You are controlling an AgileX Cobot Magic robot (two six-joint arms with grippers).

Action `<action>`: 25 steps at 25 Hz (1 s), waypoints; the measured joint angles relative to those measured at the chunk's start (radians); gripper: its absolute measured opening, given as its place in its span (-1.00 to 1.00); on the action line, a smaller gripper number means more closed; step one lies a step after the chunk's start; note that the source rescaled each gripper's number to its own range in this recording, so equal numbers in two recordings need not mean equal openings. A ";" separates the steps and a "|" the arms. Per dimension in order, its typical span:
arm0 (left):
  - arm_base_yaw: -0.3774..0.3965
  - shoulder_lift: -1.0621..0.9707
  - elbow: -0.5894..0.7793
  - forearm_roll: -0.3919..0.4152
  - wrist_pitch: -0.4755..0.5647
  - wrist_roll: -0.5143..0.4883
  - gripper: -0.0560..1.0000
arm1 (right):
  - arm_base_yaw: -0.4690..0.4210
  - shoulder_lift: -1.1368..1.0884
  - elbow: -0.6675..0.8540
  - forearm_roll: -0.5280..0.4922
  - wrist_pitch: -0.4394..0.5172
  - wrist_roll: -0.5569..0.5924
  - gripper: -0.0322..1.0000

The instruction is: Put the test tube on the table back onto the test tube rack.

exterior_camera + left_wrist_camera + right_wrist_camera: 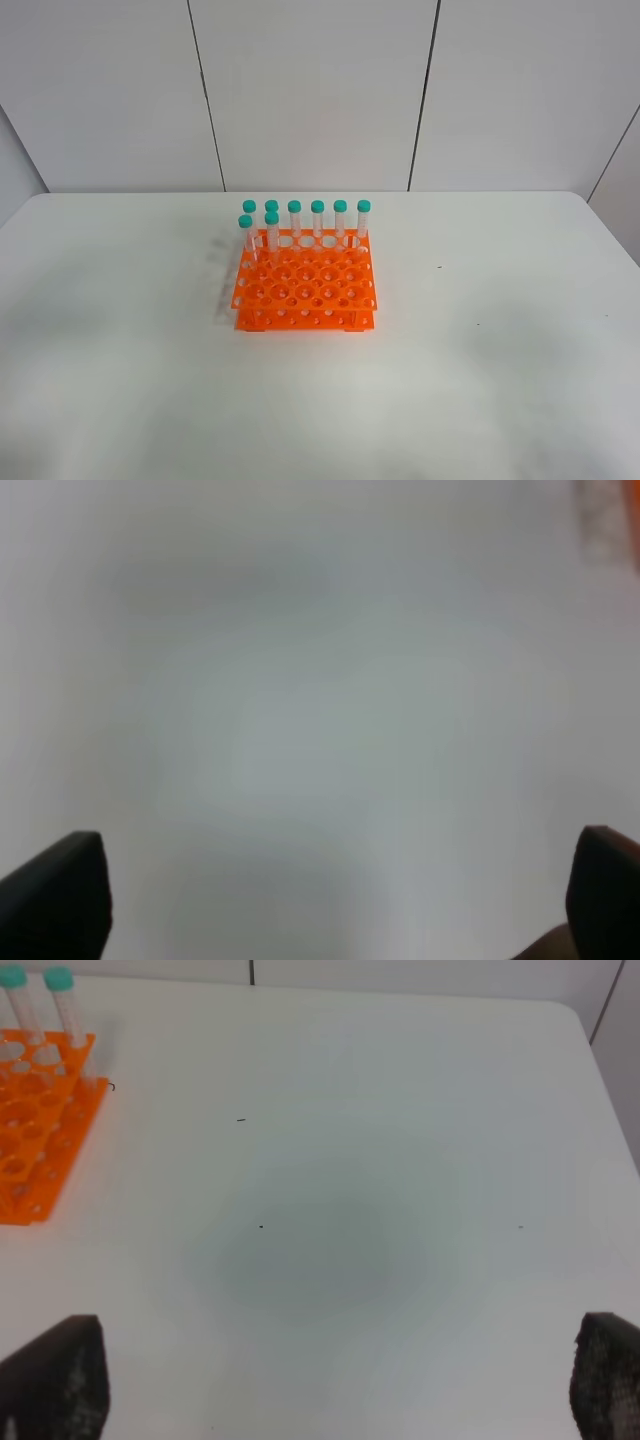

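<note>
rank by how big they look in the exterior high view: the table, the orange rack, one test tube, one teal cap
1. table, fills most of the view
2. test tube rack
3. a single test tube, standing in the rack's back row
4. its teal cap, smallest

No ties; all differ clearly.

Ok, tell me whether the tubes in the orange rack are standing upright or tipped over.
Upright. The green-capped tubes stand vertically in the holes at the far side of the test tube rack, caps on top. None lies on the table in view.
</note>
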 joint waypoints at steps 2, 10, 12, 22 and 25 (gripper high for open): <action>0.000 -0.061 0.010 -0.022 -0.002 0.009 1.00 | 0.000 0.000 0.000 0.000 0.000 0.000 1.00; 0.000 -0.143 0.019 -0.060 0.021 0.012 1.00 | 0.000 0.000 0.000 0.000 0.000 0.000 1.00; 0.000 -0.145 0.019 -0.062 0.022 0.012 1.00 | 0.000 0.000 0.000 0.000 0.000 0.000 1.00; 0.000 -0.275 0.019 -0.062 0.025 0.011 1.00 | 0.000 0.000 0.000 0.000 0.000 0.000 1.00; 0.000 -0.350 0.019 -0.062 0.028 0.011 1.00 | 0.000 0.000 0.000 0.000 0.000 0.000 1.00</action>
